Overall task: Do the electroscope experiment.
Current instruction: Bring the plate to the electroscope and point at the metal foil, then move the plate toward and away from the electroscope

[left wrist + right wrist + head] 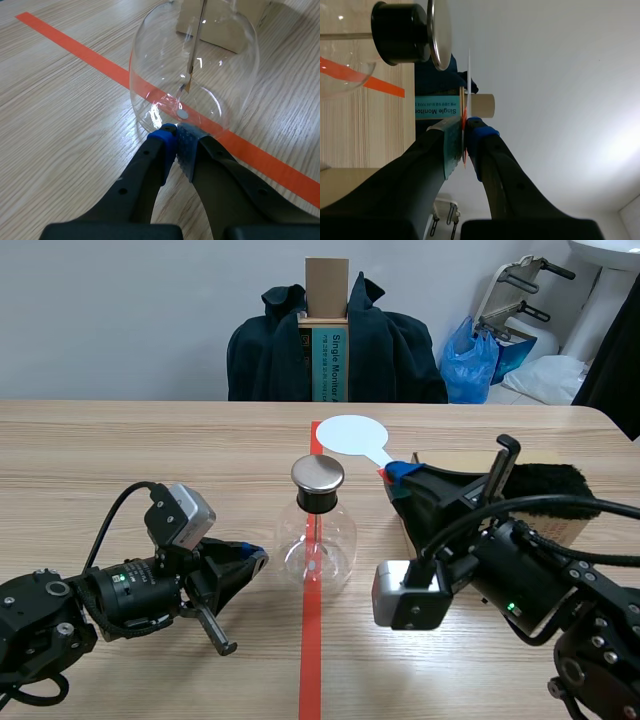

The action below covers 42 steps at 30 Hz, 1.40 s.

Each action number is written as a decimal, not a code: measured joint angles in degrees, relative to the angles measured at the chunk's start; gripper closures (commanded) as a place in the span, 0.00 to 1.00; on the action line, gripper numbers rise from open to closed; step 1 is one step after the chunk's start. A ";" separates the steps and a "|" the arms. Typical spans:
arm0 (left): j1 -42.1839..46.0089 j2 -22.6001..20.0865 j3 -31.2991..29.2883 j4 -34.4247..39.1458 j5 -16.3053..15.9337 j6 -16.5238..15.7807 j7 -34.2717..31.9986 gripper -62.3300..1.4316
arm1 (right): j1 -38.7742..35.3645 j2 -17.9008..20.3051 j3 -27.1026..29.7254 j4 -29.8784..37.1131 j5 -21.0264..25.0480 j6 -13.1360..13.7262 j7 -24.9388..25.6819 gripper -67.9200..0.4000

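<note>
holding a thin pale paddle (352,434) by its stem, my right gripper (398,472) is clamped shut on it. the round disc stands in the upper middle of the frame, just behind the electroscope (318,535). in my right wrist view the paddle shows edge-on, pinched between my pads, with the electroscope's metal cap (439,30) and black stopper (400,32) ahead of the fingers. the electroscope, a clear glass flask, stands at the centre of the frame on the orange-red tape line (312,650). my left gripper (255,557) lies low at the lower left, fingers closed together on nothing. its tips are right at the flask's base, and i cannot tell whether they touch the glass. black fur (545,480) lies at the right, behind my right arm.
</note>
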 measured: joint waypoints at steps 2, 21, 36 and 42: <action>0.02 0.00 0.00 0.00 0.02 0.00 0.11 0.93 | -0.31 0.15 0.00 0.00 -0.04 -0.33 1.18 0.98; 0.00 0.00 0.00 0.02 0.02 0.00 0.17 0.93 | -0.26 0.15 0.00 0.00 -0.07 -2.93 9.05 0.98; 0.00 0.00 0.00 0.02 0.02 0.00 0.17 0.93 | -0.26 0.15 0.00 0.00 -0.07 -2.73 7.96 0.98; 0.00 0.00 0.00 0.02 0.02 0.00 0.17 0.93 | -0.26 0.15 0.00 0.00 -0.04 -2.73 0.48 0.98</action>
